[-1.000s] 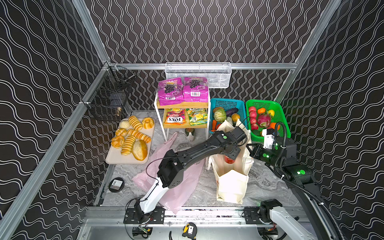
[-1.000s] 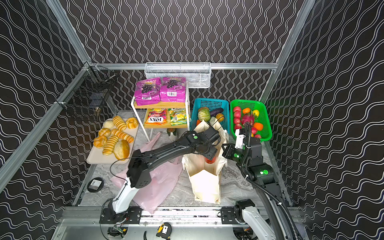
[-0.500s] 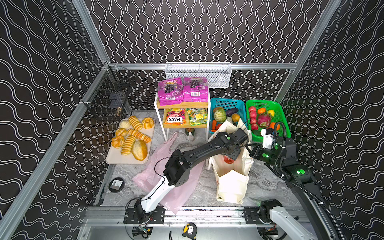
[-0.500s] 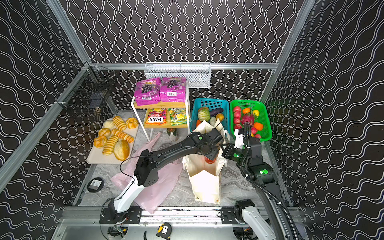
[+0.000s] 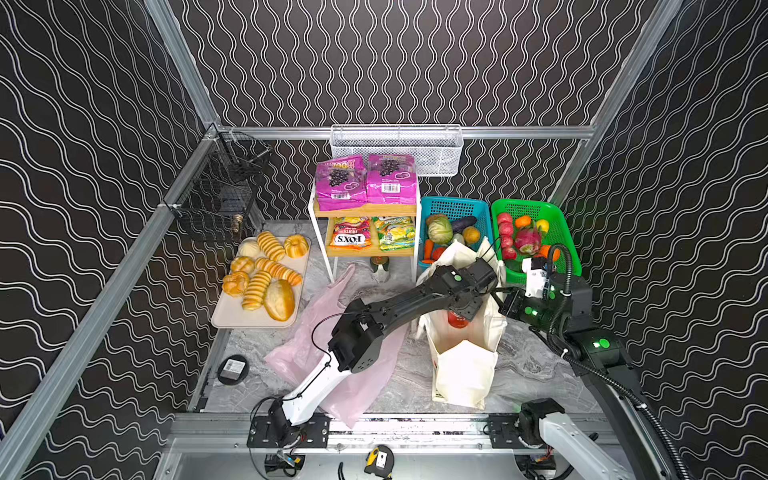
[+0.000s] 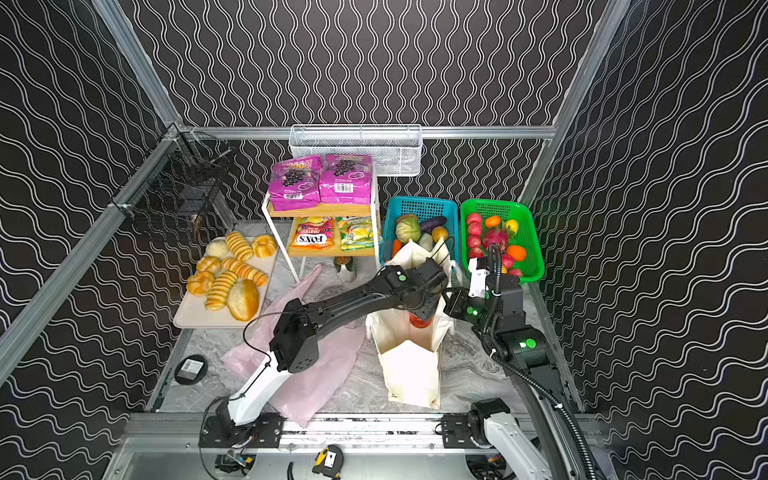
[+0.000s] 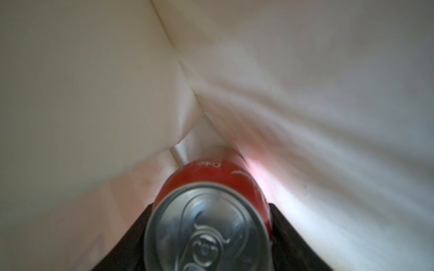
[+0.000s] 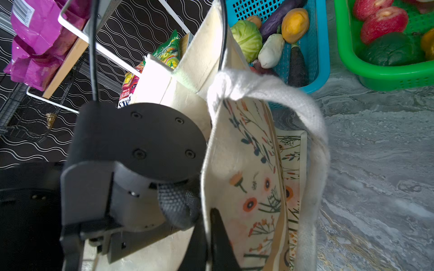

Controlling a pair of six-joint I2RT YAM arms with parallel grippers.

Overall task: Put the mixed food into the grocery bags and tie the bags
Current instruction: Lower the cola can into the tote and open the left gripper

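The cream tote (image 5: 463, 370) (image 6: 411, 374) stands open at the front right. My left gripper (image 7: 211, 211) reaches down inside it, shut on an upright red drink can (image 7: 211, 176) (image 5: 457, 321); cream fabric surrounds it. My right gripper (image 8: 207, 218) is shut on the tote's printed side (image 8: 246, 164) at its rim. The pink plastic bag (image 5: 357, 374) lies flat under the left arm. Magenta pouches (image 5: 365, 183) and a green-yellow pouch (image 5: 395, 235) sit on the shelf rack. The cabbage (image 5: 439, 230) (image 8: 247, 38) lies in the blue basket.
The blue basket (image 5: 457, 205) and the green basket (image 5: 557, 224) of fruit stand right behind the tote. A tray (image 5: 232, 316) of bread is at the left. A small black disc (image 5: 232, 368) lies near the front left edge.
The left arm's elbow has shifted a little to the right and its wrist has sunk slightly into the tote with the can. The right arm has not moved.
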